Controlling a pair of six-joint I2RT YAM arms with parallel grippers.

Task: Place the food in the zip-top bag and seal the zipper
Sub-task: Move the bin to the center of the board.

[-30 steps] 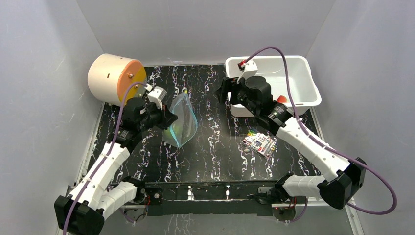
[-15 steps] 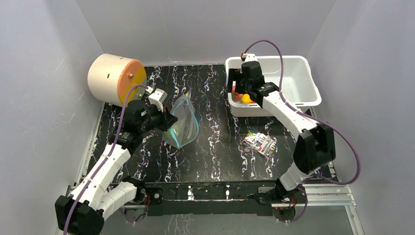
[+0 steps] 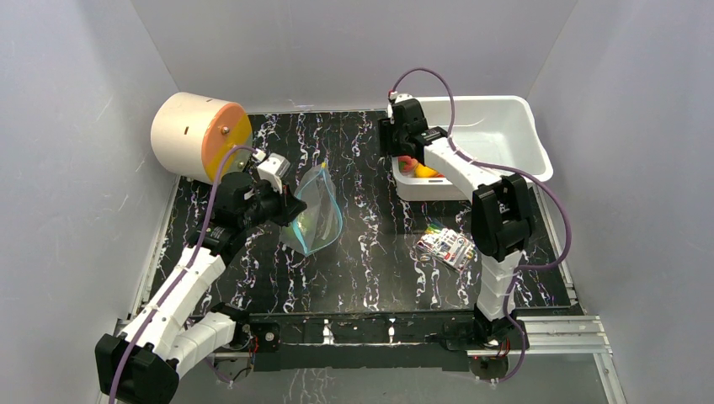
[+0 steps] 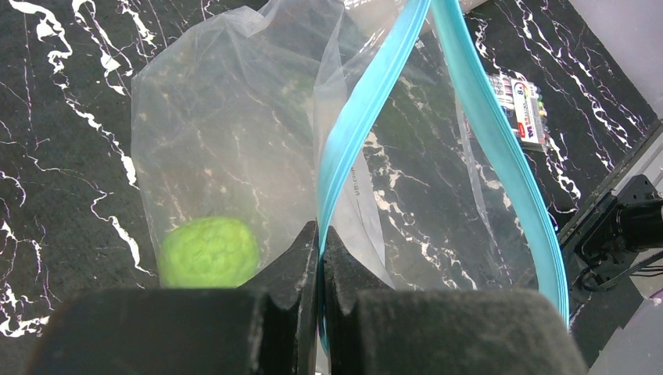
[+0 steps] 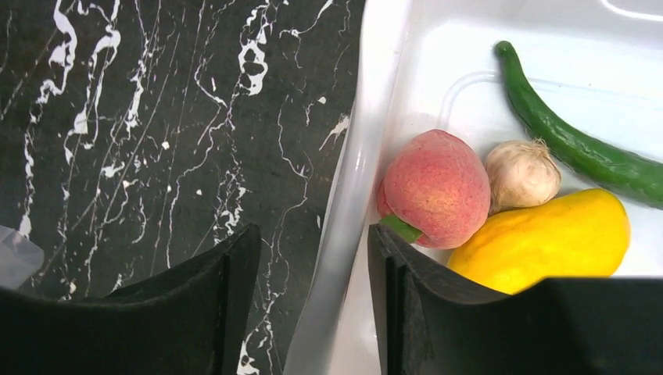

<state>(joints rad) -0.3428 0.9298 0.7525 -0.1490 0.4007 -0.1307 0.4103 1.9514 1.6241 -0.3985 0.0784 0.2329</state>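
Note:
My left gripper [image 4: 320, 228] is shut on the blue-teal zipper [image 4: 367, 109] of the clear zip-top bag [image 4: 227, 117], holding its mouth up and open. A green bumpy food piece [image 4: 207, 251] lies inside the bag. In the top view the bag [image 3: 313, 210] hangs at the left gripper [image 3: 290, 206]. My right gripper [image 5: 313, 234] is open and straddles the left wall of the white bin [image 5: 375, 117]. Inside the bin lie a peach [image 5: 435, 187], a garlic bulb [image 5: 521, 173], a yellow fruit [image 5: 547, 238] and a green cucumber [image 5: 578, 148]. Nothing is held between the right fingers.
A beige cylinder with an orange face [image 3: 198, 135] lies at the back left. A flat printed packet [image 3: 446, 247] lies on the black marbled table in front of the white bin [image 3: 539, 156]. Grey walls close in both sides.
The right arm has come down over the left wall of the bin, and its jaws have narrowed somewhat. The left gripper keeps holding the bag in place.

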